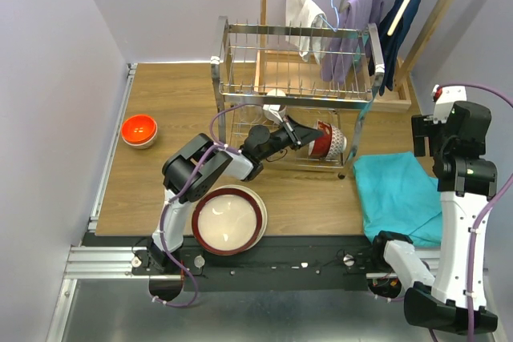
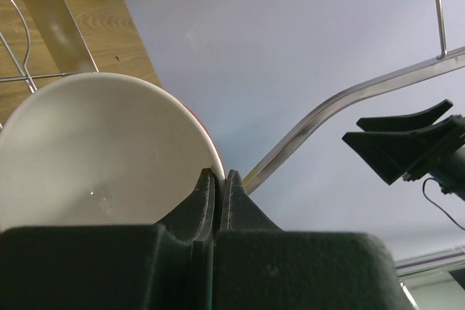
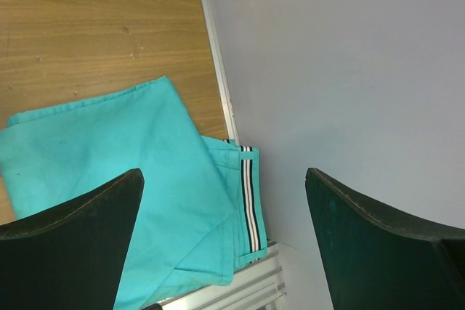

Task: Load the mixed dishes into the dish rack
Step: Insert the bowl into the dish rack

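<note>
left fingers [image 2: 212, 192] clamped on rim of red-patterned bowl [image 2: 94, 150], held inside lower tier of dish rack [image 1: 296, 31]. right fingers [image 3: 73, 237] wide apart above teal cloth [image 3: 109, 150]. dark-red-rimmed plate [image 1: 228, 220] and orange bowl [image 1: 139, 130] sit on worktop [image 1: 160, 190].

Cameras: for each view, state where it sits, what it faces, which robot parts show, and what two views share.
Top: above and behind the bases, looking down on the table and rack; both arms show.
Left wrist: on the left arm, facing the bowl; left gripper shut on its rim.
Right wrist: on the right arm, looking down at the cloth; right gripper open.
Shared: top and left wrist both show bowl and rack.
</note>
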You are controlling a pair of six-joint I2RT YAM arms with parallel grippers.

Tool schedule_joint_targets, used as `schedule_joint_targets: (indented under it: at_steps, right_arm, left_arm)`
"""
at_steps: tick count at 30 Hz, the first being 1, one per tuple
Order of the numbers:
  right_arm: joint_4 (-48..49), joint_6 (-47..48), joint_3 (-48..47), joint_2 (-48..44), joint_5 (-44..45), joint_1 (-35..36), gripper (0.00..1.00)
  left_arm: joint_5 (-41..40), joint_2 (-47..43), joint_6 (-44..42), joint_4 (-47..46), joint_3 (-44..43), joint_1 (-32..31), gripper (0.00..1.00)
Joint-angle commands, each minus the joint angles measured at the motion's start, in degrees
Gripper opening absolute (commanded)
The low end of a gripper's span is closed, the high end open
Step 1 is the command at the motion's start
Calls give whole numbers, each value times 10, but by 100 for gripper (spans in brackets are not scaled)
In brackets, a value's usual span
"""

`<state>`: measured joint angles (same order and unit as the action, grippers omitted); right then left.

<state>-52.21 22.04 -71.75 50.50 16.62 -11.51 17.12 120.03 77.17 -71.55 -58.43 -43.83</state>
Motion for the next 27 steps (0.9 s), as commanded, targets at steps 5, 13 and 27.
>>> schedule_joint_targets:
  at_steps: [5, 13, 27]
  right_arm:
    - [0, -13, 18, -13, -15, -7, 100]
    - [7, -19, 28, -17, -21, -11, 100]
    - [6, -25, 39, -20, -28, -21, 100]
  left_arm:
    - [-7, -23, 90, -27, -2, -1, 0]
    - [-1, -85, 54, 7, 12, 2, 0]
    - [-1, -65, -19, 75, 25, 30, 0]
